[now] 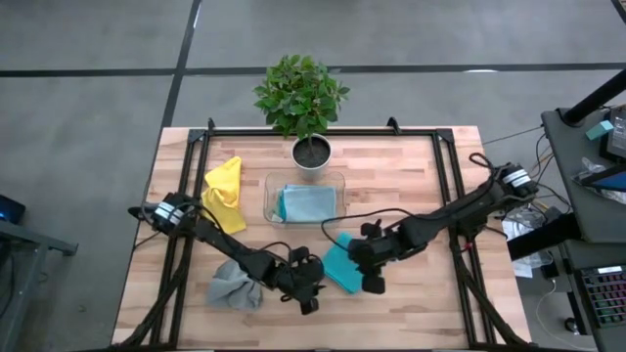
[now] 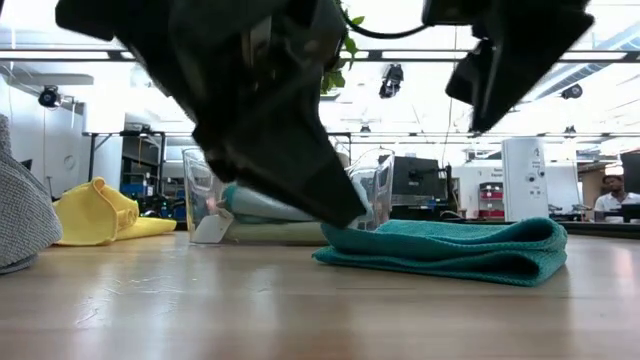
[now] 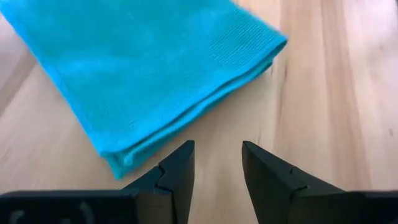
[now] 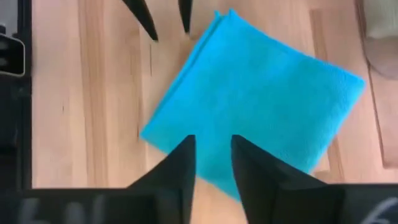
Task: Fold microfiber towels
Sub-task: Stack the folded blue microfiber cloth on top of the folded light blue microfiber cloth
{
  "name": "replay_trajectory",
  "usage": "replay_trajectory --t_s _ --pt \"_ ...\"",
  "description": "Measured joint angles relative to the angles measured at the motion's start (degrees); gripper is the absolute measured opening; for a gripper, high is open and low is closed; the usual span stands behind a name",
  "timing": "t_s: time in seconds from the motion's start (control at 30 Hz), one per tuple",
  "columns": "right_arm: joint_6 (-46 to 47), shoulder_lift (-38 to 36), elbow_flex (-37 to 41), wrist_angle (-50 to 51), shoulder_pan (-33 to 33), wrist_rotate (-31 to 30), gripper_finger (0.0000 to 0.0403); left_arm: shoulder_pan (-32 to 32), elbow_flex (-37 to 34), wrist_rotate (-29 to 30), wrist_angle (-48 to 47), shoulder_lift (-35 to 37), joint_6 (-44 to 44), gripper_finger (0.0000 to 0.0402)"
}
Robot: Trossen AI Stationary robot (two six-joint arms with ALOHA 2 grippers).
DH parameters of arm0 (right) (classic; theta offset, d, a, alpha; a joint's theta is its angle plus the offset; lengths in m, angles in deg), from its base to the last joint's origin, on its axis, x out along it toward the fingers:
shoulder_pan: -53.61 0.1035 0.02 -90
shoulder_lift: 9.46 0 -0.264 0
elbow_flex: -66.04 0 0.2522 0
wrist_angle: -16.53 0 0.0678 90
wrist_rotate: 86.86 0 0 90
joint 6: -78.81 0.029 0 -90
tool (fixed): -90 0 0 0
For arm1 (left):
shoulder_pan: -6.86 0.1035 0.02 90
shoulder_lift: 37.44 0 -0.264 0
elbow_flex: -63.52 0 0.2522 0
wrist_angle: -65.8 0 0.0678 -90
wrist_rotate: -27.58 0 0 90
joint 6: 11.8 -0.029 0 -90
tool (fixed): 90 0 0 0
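A folded teal towel (image 1: 340, 266) (image 2: 450, 250) lies flat on the wooden table between my two grippers. My left gripper (image 1: 313, 293) (image 3: 217, 146) stands just off the towel's folded corner (image 3: 118, 163), toward the near left. It is open, with only bare wood between its fingers. My right gripper (image 1: 370, 279) (image 4: 213, 140) hangs above the towel's near right part (image 4: 255, 118), open and clear of it. A crumpled grey towel (image 1: 233, 284) and a yellow towel (image 1: 225, 191) lie loose on the left.
A clear plastic tray (image 1: 269, 196) behind the teal towel holds a folded light blue towel (image 1: 308, 202). A potted plant (image 1: 312, 154) stands behind the tray. A black frame runs along the table's sides. Bare wood lies near the front edge and at the right.
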Motion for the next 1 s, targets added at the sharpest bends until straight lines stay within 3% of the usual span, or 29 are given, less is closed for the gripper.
replay_trajectory --t_s 0.17,0.3,0.6,1.0 --pt "3.1 -5.6 7.3 -5.6 -0.1 -2.5 0.0057 0.0 0.3 0.3 0.1 1.3 -1.2 0.0118" --pt "6.5 -9.8 12.0 -10.5 -1.1 -2.4 0.0064 0.2 0.3 0.3 0.0 1.8 -1.2 0.0118" --pt "12.8 -14.2 22.0 -20.1 -4.0 -2.9 0.0163 1.2 0.5 0.4 0.0 4.4 -1.2 0.0118" --pt "15.7 -7.9 28.3 -29.8 -9.3 -4.7 0.0265 3.0 0.2 0.5 0.0 7.6 -1.5 0.0118"
